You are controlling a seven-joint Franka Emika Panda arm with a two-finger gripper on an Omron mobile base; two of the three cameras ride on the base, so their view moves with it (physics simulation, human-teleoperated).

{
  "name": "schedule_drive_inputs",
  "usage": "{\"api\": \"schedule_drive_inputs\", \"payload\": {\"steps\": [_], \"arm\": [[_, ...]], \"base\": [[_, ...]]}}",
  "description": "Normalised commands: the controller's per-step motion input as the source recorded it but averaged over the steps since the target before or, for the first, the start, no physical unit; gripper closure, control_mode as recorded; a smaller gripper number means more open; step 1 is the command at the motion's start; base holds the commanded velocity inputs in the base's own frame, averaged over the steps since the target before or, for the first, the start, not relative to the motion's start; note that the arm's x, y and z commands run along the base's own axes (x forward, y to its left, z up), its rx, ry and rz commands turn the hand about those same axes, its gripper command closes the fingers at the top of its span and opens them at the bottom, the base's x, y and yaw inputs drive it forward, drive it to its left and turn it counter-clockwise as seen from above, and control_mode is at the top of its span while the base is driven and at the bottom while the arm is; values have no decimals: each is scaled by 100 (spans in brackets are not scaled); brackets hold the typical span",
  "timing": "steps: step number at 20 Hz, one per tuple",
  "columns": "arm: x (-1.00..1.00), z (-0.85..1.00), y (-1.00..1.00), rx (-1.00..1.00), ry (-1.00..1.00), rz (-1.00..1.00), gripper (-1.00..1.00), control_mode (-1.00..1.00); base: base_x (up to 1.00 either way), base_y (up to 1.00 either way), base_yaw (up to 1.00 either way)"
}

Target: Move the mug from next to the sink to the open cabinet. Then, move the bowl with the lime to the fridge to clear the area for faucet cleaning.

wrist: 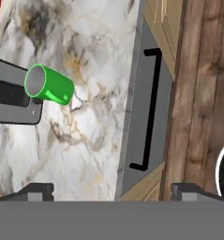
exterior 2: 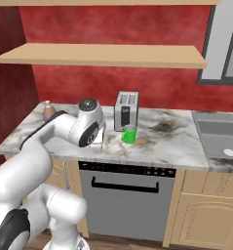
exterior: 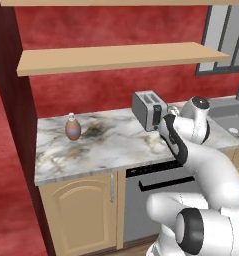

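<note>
Mug (exterior 2: 129, 134) upright on counter (exterior 2: 171, 141), just in front of toaster (exterior 2: 126, 111), well left of sink (exterior 2: 220, 133). Gripper (wrist: 113, 190) wide open, empty, above counter edge. Should centre over mug, descend, straddle wall, avoid toaster.

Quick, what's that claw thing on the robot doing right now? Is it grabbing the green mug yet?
Gripper: jaws wide open, holding nothing. The green mug stands apart from it on the marble counter, beside the toaster.
</note>
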Motion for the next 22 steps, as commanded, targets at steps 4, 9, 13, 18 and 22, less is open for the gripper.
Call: {"api": "schedule_drive_inputs", "payload": {"steps": [4, 9, 13, 18, 22], "arm": [[-39, -10, -15, -5, 6, 37, -100, -100], [-28, -18, -6, -11, -1, 40, -100, -100], [2, -18, 11, -16, -3, 17, -100, -100], [7, -25, 11, -23, -23, 4, -100, -100], [0, -3, 22, -22, -27, -6, -100, -100]], "base": [[0, 0, 0], [0, 0, 0], [0, 0, 0], [0, 0, 0], [0, 0, 0]]}}
